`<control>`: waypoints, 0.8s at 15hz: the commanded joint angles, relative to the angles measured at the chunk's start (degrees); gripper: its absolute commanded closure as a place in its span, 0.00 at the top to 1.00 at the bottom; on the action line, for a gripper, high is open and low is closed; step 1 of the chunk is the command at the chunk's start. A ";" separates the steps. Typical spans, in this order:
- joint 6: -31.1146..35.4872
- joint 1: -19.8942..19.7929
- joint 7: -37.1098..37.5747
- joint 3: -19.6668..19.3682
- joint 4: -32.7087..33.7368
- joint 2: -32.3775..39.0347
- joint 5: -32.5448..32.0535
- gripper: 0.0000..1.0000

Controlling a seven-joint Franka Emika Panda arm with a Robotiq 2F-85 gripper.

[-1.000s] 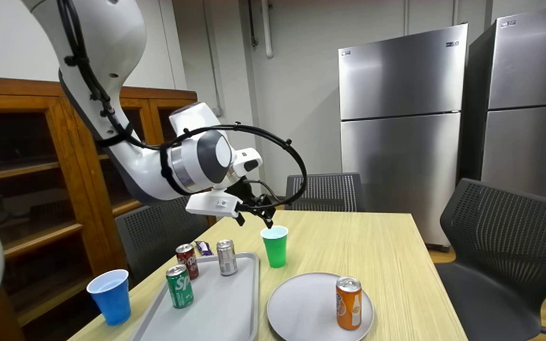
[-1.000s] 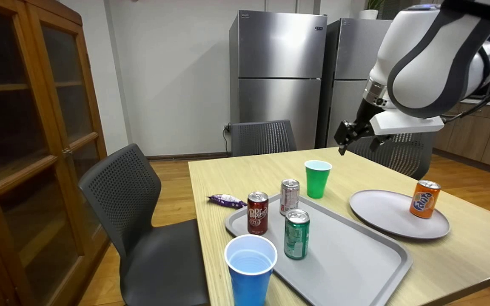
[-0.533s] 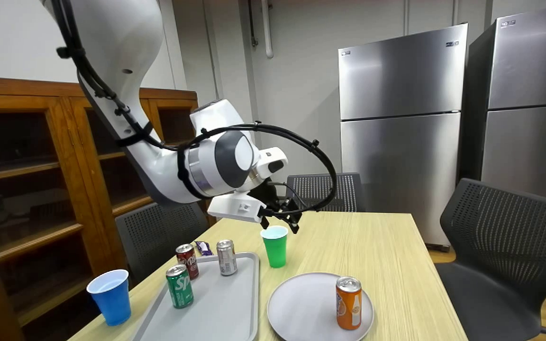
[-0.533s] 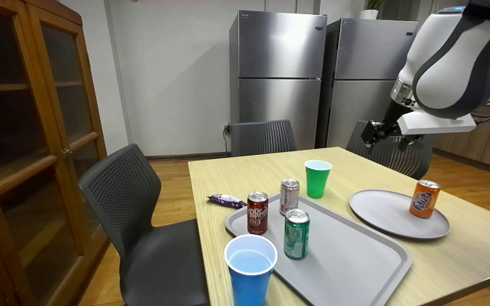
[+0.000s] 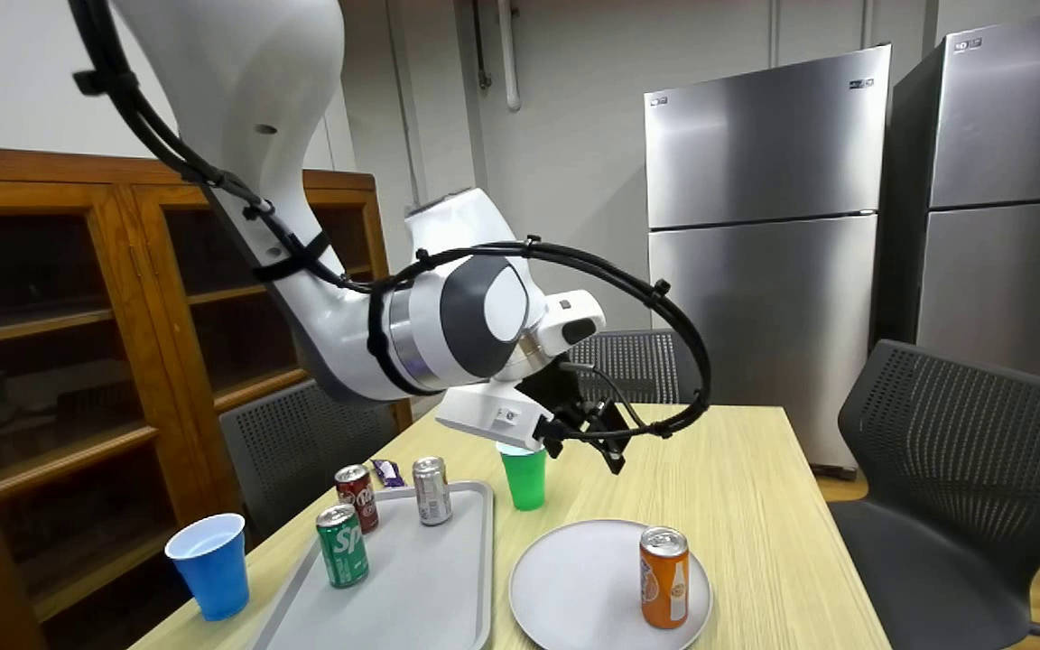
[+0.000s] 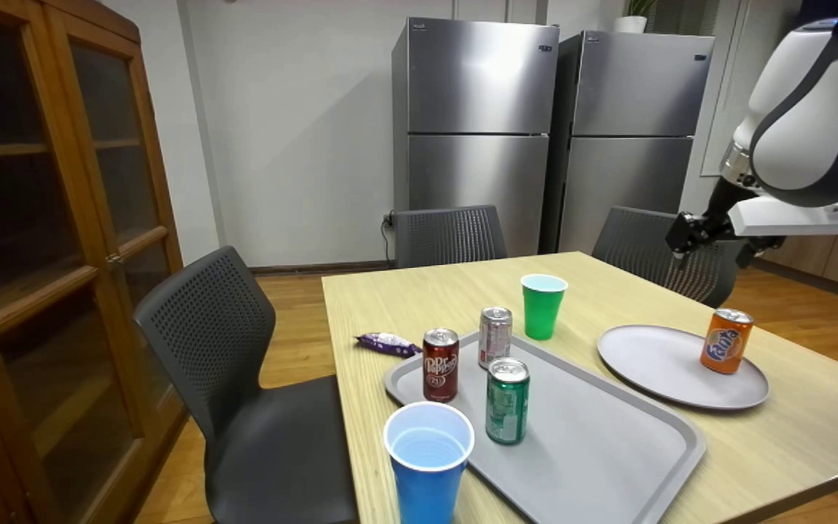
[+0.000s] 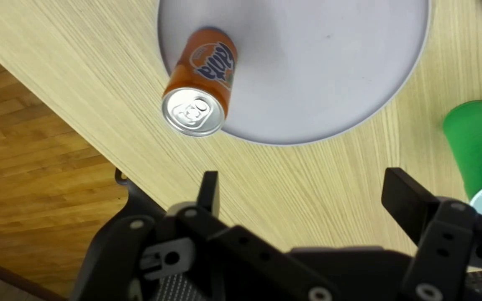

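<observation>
gripper [image 7: 301,175] agape near orange can [image 7: 203,71]

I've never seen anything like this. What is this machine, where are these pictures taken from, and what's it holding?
The big white thing is a robot arm; the black claw at its end is its gripper. Two cameras stand outside it, watching the table; the close-up comes from a camera on its wrist, looking past its fingers.

On the table sit a grey tray, a round plate, a blue cup, a green cup and a purple packet. The tray carries a dark red can, a green can and a silver can; an orange can stands on the plate.

The gripper holds nothing: its fingers are apart, with table showing between them.
</observation>
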 commanded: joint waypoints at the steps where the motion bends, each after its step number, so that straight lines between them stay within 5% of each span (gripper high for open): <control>1: 1.04 -4.25 -1.99 1.53 -1.11 -0.08 1.98 1.00; 6: 1.00 -9.15 -1.65 3.72 -1.10 1.96 4.20 1.00; 12: 0.19 -15.75 -4.37 11.37 0.97 6.54 12.63 1.00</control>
